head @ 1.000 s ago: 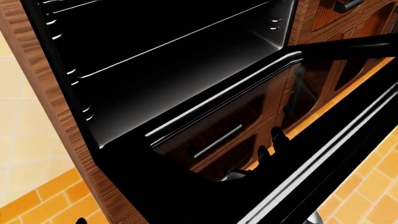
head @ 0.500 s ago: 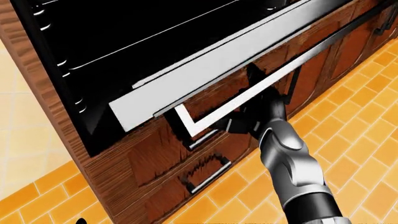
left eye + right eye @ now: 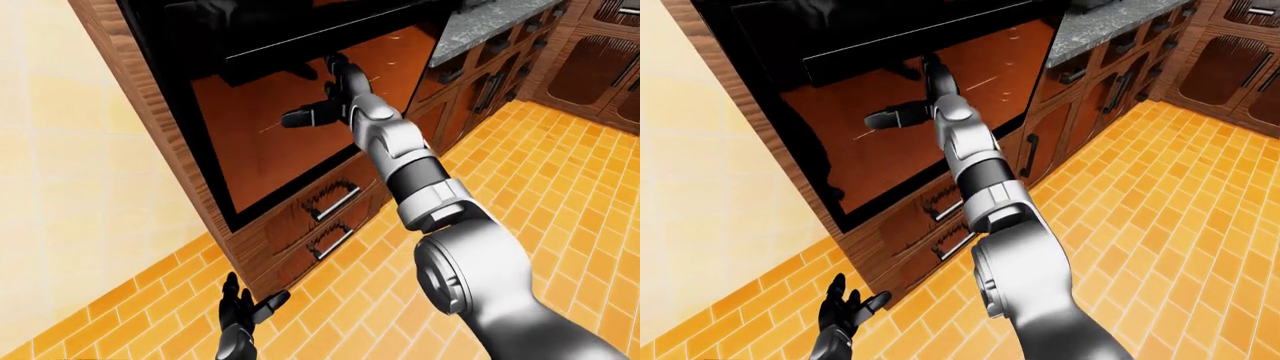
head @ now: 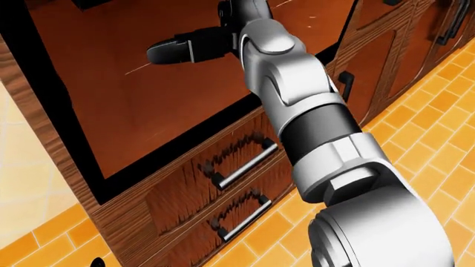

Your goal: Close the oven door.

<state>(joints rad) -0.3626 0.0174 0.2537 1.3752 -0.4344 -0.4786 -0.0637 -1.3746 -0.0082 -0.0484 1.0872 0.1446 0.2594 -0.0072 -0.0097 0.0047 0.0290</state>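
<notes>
The oven door (image 3: 270,150), dark glass reflecting orange, stands upright against the wood oven housing, and I see no gap into the cavity. Its black handle bar (image 3: 330,37) runs along the door's top. My right hand (image 3: 315,90) lies flat on the glass just under the handle, fingers spread and open, thumb (image 4: 171,51) pointing left. The silver right arm (image 4: 312,128) reaches up from the bottom right of the views. My left hand (image 3: 243,315) hangs low at the bottom left over the floor, open and holding nothing.
Two wood drawers with metal handles (image 3: 335,202) (image 3: 330,241) sit below the oven. A granite counter (image 3: 480,26) and dark cabinet doors (image 3: 490,86) run to the right. Orange tiled floor (image 3: 540,180) spreads right; a pale wall (image 3: 60,187) is on the left.
The door has swung up from lying open, past half raised, to upright against the oven. My right hand rose with it and now rests on the glass. The view has shifted too.
</notes>
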